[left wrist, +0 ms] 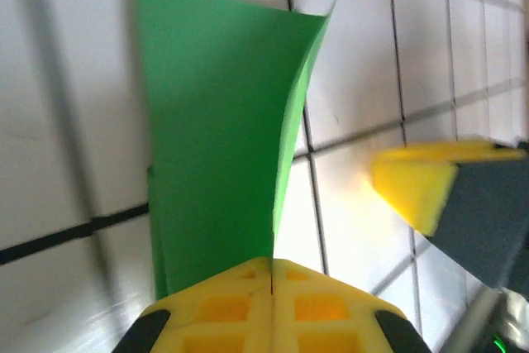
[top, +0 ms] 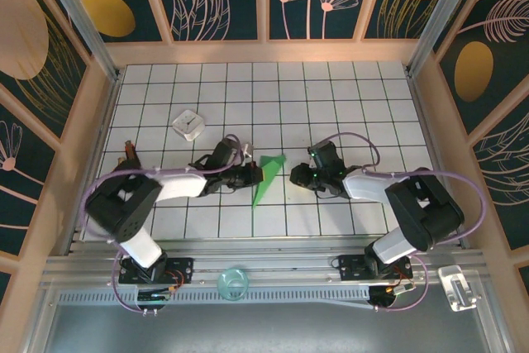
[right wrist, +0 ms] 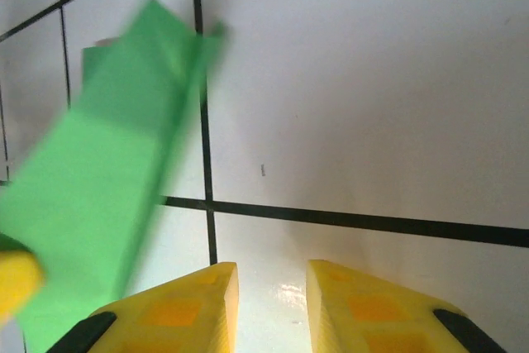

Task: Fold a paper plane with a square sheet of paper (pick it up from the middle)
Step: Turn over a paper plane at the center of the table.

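1. The desk [top: 347, 97] is a glossy white surface ruled into square tiles by thin black lines.
2. The paper plane [top: 266, 178] is thin, matte, bright-green paper folded into a narrow wedge. It is at the middle of the desk between the two arms, with its point towards the near edge and its broad end tilted up and to the right.
3. The left fingers [left wrist: 231, 297] are blocky yellow pads with recessed squares. They are pressed fully together, and a sharp lengthwise crease of the paper plane [left wrist: 211, 130] runs into their seam.
4. The right fingers [right wrist: 192, 302], of the same yellow make, stand a little apart with bare tile between them and grip nothing. They are just right of the paper plane [right wrist: 99, 196].
5. A small white square clock [top: 188, 124] sits far left, well apart from the paper.
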You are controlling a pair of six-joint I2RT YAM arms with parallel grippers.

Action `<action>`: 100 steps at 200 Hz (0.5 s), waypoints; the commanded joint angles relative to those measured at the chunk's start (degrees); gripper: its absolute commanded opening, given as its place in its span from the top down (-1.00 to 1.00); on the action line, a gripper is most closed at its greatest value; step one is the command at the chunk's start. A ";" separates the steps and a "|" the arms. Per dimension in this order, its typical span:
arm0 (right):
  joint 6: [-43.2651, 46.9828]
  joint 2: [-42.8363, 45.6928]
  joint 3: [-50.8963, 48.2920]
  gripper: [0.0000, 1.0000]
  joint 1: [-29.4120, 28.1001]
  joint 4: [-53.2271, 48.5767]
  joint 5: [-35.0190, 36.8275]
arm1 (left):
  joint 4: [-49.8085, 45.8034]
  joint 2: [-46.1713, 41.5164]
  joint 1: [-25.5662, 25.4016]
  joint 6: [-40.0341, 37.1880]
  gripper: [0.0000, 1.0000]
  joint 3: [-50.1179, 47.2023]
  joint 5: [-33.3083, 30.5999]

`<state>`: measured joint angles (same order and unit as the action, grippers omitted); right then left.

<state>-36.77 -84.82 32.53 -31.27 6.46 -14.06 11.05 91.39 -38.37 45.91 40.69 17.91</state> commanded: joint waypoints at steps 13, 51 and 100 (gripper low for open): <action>4.56 7.27 1.47 0.42 6.41 -4.06 1.32 | -22.83 -10.90 -1.40 -5.87 1.00 4.73 -28.80; 6.94 6.16 3.17 0.42 8.48 -4.70 1.06 | -27.92 -0.60 -7.37 -6.36 1.00 11.93 -36.34; 8.12 6.33 1.46 0.42 11.60 -5.71 1.59 | -26.72 10.39 -12.37 -3.82 0.77 19.97 -33.54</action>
<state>-30.44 -78.17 34.41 -21.47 2.39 -13.30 -13.76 99.35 -48.99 40.93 57.17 -15.29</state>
